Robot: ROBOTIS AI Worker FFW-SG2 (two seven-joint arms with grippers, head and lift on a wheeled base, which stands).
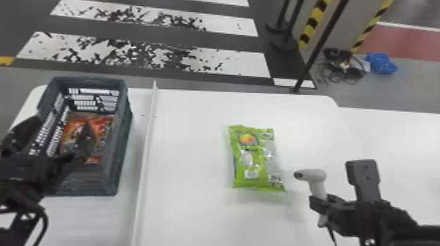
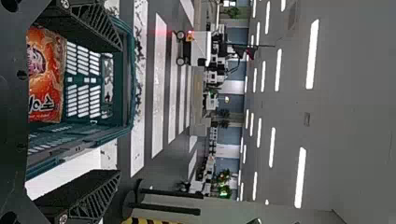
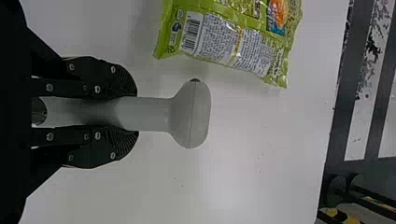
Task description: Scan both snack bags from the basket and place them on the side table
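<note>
Left pincer (image 2: 120,111) empty, wide open; if I lower it at that spread, a finger could catch the basket (image 1: 121,137); right pincer (image 3: 137,114) clamps scanner (image 3: 190,114).

PLACE: large indoor hall, apparently a robotics lab or test floor | FLOOR: dark paving (image 1: 229,42) painted with worn white crossing stripes (image 1: 242,65) | EDGES: yellow-and-black hazard tape (image 1: 309,30), loose cables (image 1: 343,70) | DEPTH: white wheeled machine (image 2: 201,44), greenery (image 2: 224,190) | OVERHEAD: long rows of strip lights (image 2: 312,53) on a grey ceiling (image 2: 355,93)
</note>
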